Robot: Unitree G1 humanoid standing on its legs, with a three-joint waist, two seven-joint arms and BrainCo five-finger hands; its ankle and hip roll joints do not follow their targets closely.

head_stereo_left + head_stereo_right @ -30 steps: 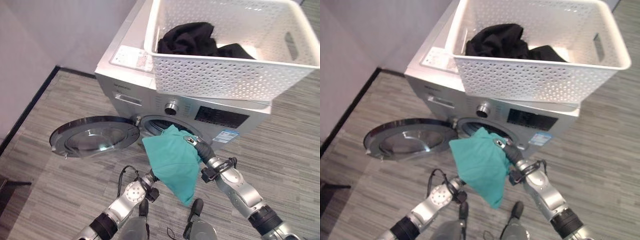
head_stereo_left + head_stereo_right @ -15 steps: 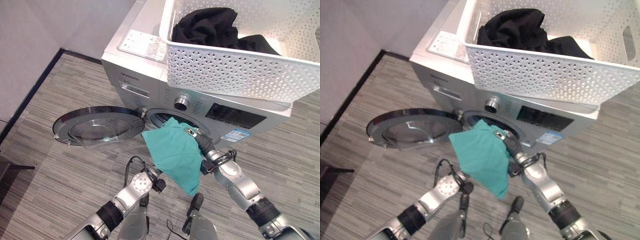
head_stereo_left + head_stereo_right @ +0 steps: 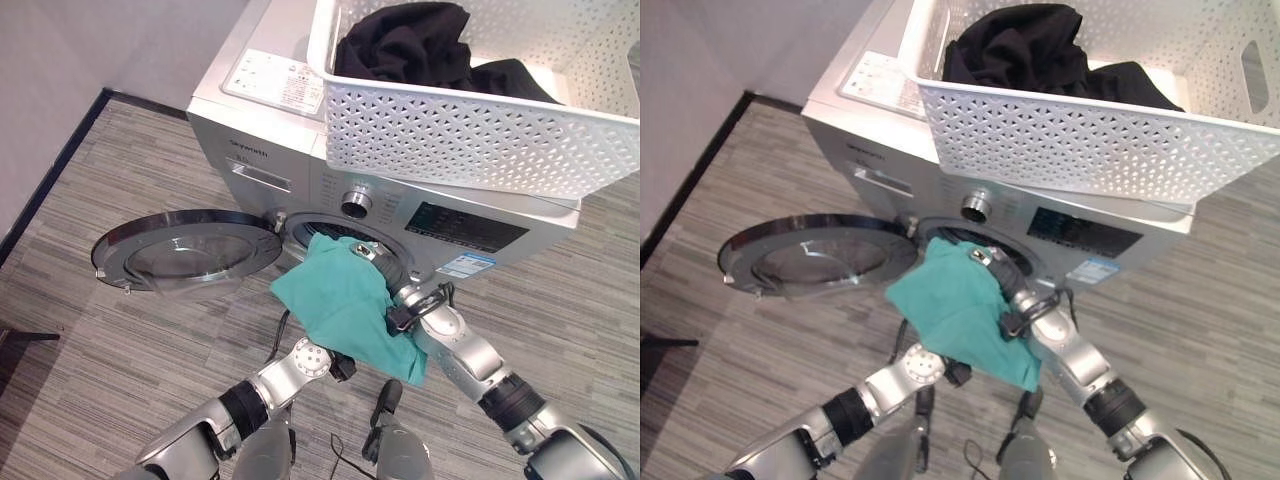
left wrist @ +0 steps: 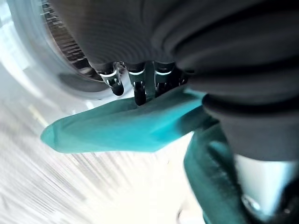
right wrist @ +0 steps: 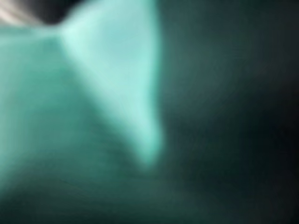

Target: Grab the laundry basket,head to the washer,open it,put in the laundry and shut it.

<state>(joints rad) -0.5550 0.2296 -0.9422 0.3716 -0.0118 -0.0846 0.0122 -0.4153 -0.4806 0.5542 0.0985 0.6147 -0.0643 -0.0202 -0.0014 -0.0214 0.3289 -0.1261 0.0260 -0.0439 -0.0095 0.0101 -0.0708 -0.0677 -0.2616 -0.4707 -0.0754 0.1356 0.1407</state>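
My right hand [image 3: 378,262], fingers hidden in the teal cloth [image 3: 345,305] at the washer [image 3: 300,150] drum mouth, grip unreadable; left hand [image 4: 140,79] fingertips straight against the cloth's underside; risk: hanging tail snags on the door [image 3: 185,258] rim, slides to the floor.
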